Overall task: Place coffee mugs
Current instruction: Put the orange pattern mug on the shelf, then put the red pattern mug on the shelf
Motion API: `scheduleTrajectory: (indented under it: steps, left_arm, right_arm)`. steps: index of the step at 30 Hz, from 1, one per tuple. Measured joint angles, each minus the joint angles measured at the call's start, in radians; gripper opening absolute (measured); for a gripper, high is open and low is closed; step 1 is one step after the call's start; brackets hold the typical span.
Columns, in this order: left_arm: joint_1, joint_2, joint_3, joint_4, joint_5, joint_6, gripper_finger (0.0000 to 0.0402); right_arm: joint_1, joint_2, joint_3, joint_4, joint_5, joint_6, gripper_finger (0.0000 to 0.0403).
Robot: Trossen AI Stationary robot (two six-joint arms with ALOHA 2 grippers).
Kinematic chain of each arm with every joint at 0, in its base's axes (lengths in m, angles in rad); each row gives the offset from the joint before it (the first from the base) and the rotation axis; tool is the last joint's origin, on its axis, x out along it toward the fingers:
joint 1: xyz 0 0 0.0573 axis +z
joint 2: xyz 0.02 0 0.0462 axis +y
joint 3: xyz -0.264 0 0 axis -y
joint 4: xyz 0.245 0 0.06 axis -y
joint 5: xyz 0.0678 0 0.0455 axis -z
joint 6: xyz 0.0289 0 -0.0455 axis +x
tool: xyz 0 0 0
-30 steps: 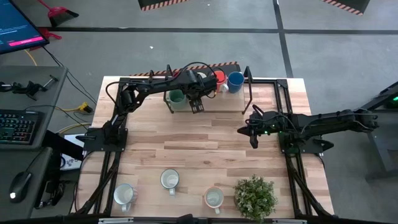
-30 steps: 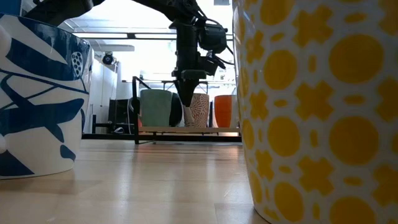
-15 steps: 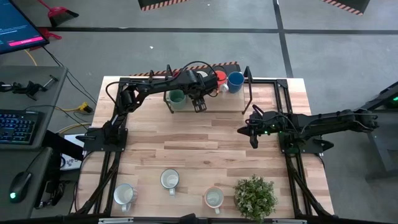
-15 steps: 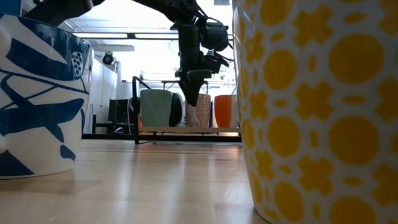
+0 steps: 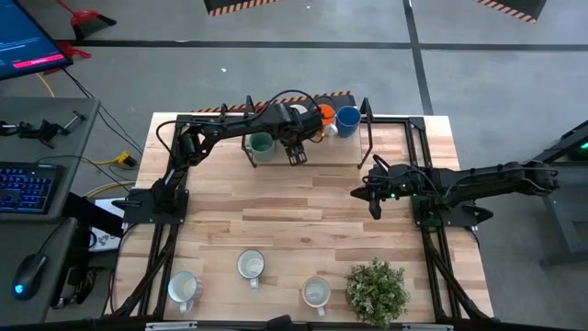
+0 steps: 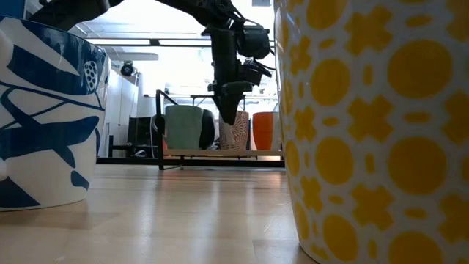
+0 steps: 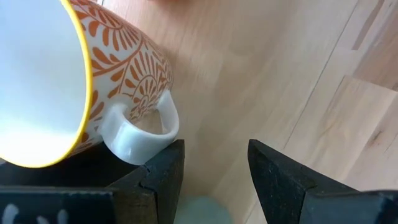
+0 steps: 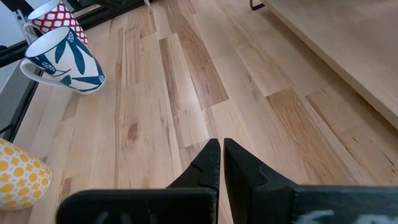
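Note:
On the raised wooden shelf [image 5: 335, 152] at the table's far edge stand a teal green mug [image 5: 260, 143], an orange mug [image 5: 324, 117] and a blue mug [image 5: 347, 119]. A white mug with an orange leaf pattern [image 7: 118, 68] stands upright between the teal and the orange one [image 6: 236, 133]. My left gripper [image 7: 214, 177] hangs open just before it, pointing steeply down, with nothing between its fingers. My right gripper [image 5: 372, 198] waits shut over the table's right middle. Three white mugs [image 5: 250, 267] stand near the front edge. My left gripper has one fingertip [image 7: 163, 163] right beside the patterned mug's white handle [image 7: 140, 134], coming from above on the near side. I cannot tell whether the fingertip touches the handle. The mug stands on the shelf on its own base.
A potted plant [image 5: 377, 291] stands at the front right. In the right wrist view a blue-leaf mug [image 8: 62, 59], a red-patterned mug [image 8: 59, 15] and a yellow-dotted mug [image 8: 22, 180] stand on the near table. The middle of the table is bare wood [image 5: 294, 211].
My left gripper has tipped a little, its fingertips swinging slightly toward the table's right edge in front of the patterned mug. It has stayed open, and the mugs have kept their places.

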Motion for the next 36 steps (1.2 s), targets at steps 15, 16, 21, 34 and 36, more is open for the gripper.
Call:
scheduleTrajectory:
  steps: [15, 16, 21, 34, 36]
  left_arm:
    - [-0.017, 0.000, 0.000, -0.082, 0.097, -0.001, 0.0168]
    - [-0.021, 0.000, 0.000, -0.102, 0.098, -0.002, 0.0168]
    - [-0.046, 0.000, 0.000, -0.178, 0.146, -0.008, 0.0168]
    - [-0.185, -0.005, -0.009, -0.400, 0.291, -0.215, 0.0168]
    - [-0.220, -0.013, -0.012, -0.404, 0.342, -0.238, 0.0168]
  right_arm:
    - [0.000, 0.000, 0.000, -0.003, -0.006, 0.020, 0.0002]
    - [0.000, 0.000, 0.000, -0.003, -0.008, 0.020, 0.0002]
    - [0.000, 0.000, 0.000, -0.004, -0.008, 0.019, 0.0002]
    - [0.000, 0.000, 0.000, -0.013, -0.008, 0.019, 0.0002]
    - [0.000, 0.000, 0.000, -0.013, -0.008, 0.019, 0.0002]
